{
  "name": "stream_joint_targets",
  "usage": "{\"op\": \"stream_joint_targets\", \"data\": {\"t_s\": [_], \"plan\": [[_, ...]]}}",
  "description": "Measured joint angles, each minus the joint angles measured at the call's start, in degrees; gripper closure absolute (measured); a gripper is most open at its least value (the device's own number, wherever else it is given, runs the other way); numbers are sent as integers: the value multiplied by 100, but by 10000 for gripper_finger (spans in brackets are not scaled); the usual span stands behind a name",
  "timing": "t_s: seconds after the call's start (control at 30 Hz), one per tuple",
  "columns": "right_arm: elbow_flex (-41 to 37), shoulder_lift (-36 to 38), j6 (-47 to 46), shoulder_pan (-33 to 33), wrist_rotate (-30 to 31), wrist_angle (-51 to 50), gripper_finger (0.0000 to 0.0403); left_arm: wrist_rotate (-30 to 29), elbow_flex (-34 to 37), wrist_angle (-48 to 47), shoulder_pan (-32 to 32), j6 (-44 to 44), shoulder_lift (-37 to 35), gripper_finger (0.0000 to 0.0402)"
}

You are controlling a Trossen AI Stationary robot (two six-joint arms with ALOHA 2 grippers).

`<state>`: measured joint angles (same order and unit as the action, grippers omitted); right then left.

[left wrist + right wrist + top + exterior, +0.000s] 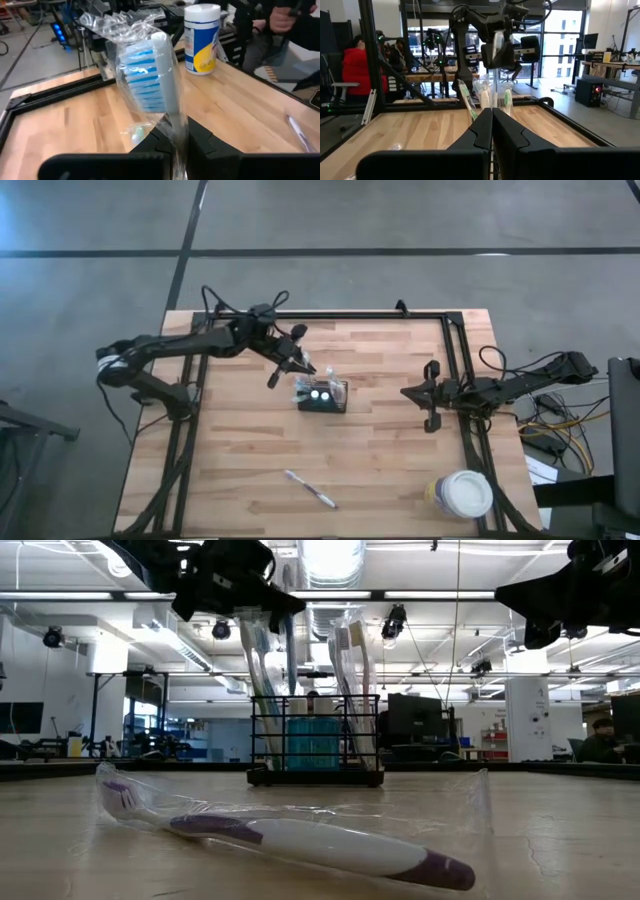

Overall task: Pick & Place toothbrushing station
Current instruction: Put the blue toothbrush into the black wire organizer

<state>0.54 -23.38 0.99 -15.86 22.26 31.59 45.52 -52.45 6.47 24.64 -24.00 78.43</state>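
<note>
The small black rectangular wire-mesh caddy stands upright near the middle of the light wooden table, with several plastic-wrapped toothbrushes standing in its compartments and a teal cup-like thing inside. Just beside and above its left end hangs the left gripper, its fingers pinched tight on a clear-wrapped toothbrush with blue bristles, held clear of the table. The right gripper waits well apart toward the table's right edge, its fingers pressed together on nothing. A purple-and-white toothbrush in clear wrap lies flat on the near part of the table, and a round white-lidded tub with a yellow label stands at the near right corner
</note>
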Motion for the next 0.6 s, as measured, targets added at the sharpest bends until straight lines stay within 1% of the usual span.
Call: {"op": "stream_joint_targets", "data": {"t_s": [0.33, 0.5, 0.6], "plan": [[0, 0, -61, 0, 2, 4, 394, -41, -13, -593, 48, -441, 61, 382], [0, 0, -39, 0, 20, 13, 394, -86, 1, -598, 48, -507, 123, 383], [0, 0, -39, 0, 22, 15, 394, -122, 49, -605, 48, -701, 258, 382]]}}
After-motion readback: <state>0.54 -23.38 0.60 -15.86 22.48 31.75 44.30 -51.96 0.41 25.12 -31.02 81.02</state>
